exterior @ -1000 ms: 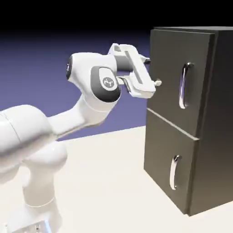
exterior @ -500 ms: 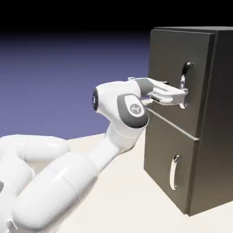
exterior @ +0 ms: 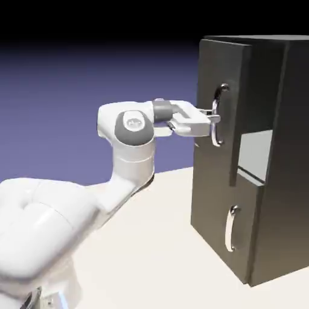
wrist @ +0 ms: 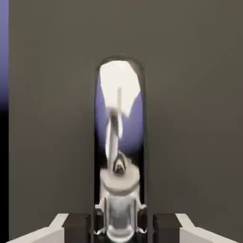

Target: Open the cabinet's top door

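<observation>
The gripper (exterior: 212,120), clamped shut on the silver handle (exterior: 218,114), had swung the top door (exterior: 220,108) ajar since a second earlier, exposing the cabinet's (exterior: 283,151) pale interior at three o'clock; opening was underway.

The exterior view stands beside the arm, some way back, looking across the table (exterior: 151,241) toward the cabinet (exterior: 277,199) at its right. The hand view looks straight along the gripper (wrist: 121,223), very close on the top door (wrist: 194,118). Both views share its silver handle (exterior: 217,114).
</observation>
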{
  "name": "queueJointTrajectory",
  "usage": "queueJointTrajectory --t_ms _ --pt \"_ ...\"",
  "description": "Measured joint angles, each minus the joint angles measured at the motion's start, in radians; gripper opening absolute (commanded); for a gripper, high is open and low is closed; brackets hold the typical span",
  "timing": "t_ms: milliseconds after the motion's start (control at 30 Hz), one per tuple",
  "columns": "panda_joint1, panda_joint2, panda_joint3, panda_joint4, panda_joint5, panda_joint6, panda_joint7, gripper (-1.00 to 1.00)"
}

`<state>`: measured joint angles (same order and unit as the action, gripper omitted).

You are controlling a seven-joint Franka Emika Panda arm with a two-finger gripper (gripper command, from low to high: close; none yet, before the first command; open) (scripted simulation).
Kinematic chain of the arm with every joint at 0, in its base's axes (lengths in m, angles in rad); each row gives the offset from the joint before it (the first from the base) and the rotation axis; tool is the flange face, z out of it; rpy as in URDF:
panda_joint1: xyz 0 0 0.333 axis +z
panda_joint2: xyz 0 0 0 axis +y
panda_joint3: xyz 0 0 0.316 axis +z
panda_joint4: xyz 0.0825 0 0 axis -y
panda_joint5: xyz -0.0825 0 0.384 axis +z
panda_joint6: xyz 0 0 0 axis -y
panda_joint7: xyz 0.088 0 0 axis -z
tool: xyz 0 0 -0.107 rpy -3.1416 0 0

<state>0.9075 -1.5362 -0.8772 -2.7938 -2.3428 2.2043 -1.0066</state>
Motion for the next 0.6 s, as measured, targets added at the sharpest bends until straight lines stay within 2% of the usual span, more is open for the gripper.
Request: queueJointTrajectory --t_ms 267,600 --pt "-0.232 0.278 0.097 0.058 0.010 0.269 0.248 -1.00" --pt "-0.360 0.220 0.460 -0.120 0.336 -0.029 0.276 -1.00"
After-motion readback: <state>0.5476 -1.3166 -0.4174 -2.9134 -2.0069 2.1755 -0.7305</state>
